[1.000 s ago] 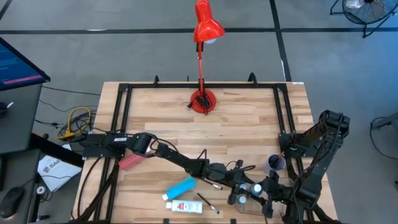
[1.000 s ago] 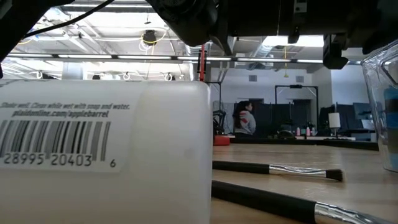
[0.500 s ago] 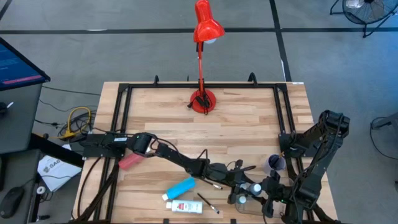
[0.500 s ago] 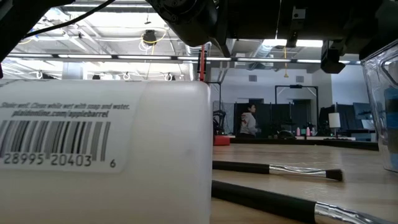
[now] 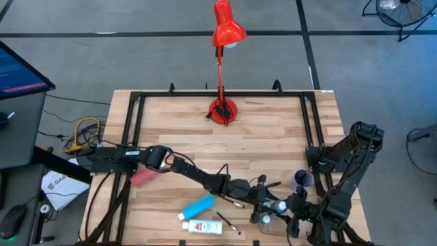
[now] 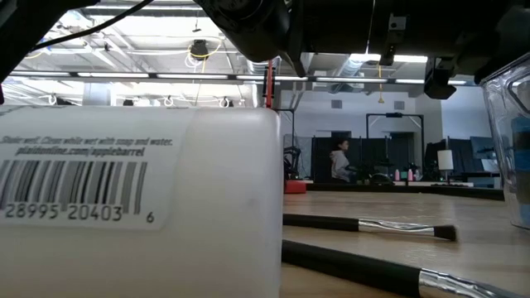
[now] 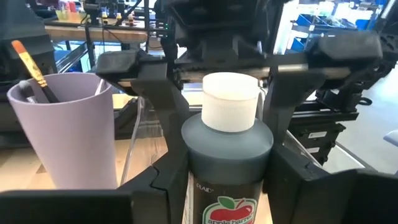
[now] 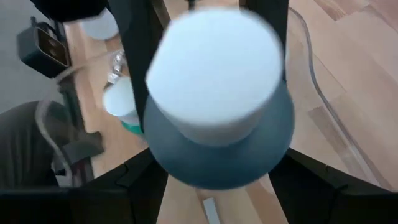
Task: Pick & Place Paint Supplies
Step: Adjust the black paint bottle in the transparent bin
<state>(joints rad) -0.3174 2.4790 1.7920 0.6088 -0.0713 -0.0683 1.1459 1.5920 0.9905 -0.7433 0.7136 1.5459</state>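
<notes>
White bottle (image 6: 141, 207), barcode label, fills lower left of low view; two brushes (image 6: 368, 225) lie behind. Dark bottle (image 7: 227, 162), white cap, apple label: left gripper (image 7: 227, 171) pinches body, right gripper (image 8: 214, 168) is part open at the cap. Lilac cup (image 7: 65, 127) beside, middle left. High view: blue tube (image 5: 200, 204) bottom centre.

white bottle (image 6: 141, 207): "28995 20403 6", "plaidonline.com/applebarrel" | dark bottle (image 7: 227, 162): apple logo, "apple barrel" partly readable

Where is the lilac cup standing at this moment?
In the high view, the lilac cup stands on the table's right side, about midway between front and back, beside the clear tray. In the left wrist view it holds a paintbrush.
</notes>
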